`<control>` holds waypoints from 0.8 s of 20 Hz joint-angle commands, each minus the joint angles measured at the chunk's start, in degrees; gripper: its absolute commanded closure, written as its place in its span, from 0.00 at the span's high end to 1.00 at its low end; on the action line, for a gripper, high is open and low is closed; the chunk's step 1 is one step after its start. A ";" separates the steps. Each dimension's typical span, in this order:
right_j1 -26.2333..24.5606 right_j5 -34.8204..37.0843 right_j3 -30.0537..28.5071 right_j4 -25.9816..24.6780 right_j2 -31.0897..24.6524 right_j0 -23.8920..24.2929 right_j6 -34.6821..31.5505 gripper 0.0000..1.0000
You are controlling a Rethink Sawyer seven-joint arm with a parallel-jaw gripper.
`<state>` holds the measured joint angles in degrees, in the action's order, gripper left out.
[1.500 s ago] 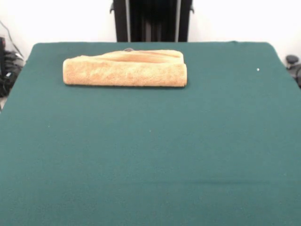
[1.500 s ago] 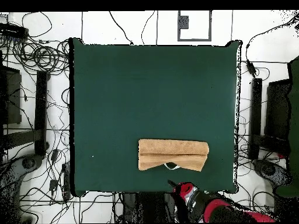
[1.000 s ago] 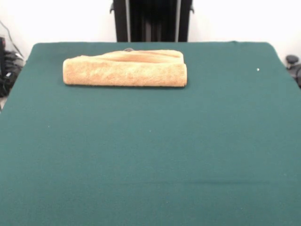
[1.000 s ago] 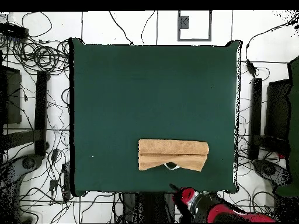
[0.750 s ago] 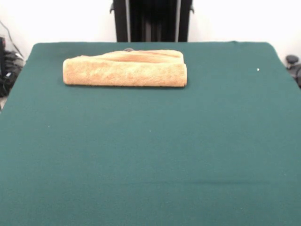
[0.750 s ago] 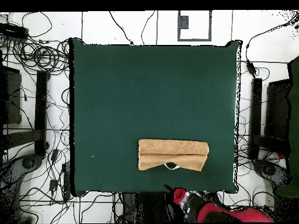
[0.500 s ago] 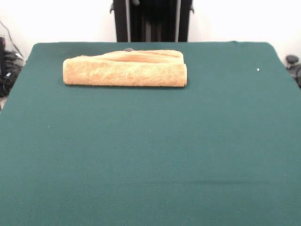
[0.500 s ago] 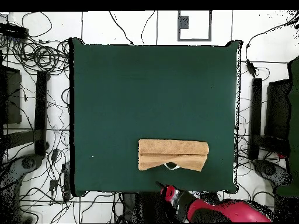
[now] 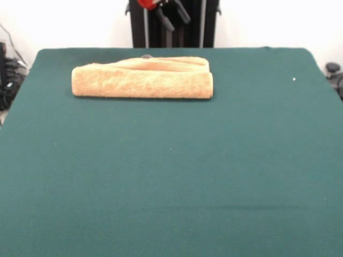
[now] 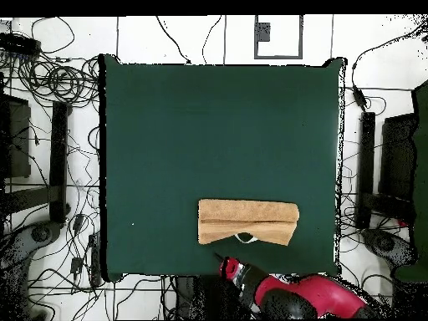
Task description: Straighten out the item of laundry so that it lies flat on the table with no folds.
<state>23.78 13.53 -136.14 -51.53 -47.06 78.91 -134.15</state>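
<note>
Towel [image 9: 142, 80] lies folded, its white tag [image 10: 244, 238] unreadable.

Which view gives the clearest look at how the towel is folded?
The overhead view: the towel shows its whole outline, layers meeting along a seam, and a white tag at its base-side edge. The front view shows the towel edge-on, a rounded fold facing the camera with layers behind.

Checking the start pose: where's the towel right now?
Front view: the folded towel lies at the table's far edge, left of centre, just below the gripper. Overhead, it sits near the bottom edge.
</note>
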 commanded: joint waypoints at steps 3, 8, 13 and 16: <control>-11.05 -3.79 14.83 -8.78 6.60 -4.79 2.89 1.00; -16.81 -3.10 18.56 -11.29 6.31 -2.83 5.65 1.00; -24.26 1.03 22.24 -12.50 4.22 2.02 13.18 1.00; -26.89 2.72 24.23 -13.10 3.90 3.50 16.34 1.00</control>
<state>4.65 12.16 -125.23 -61.09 -42.19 82.84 -134.14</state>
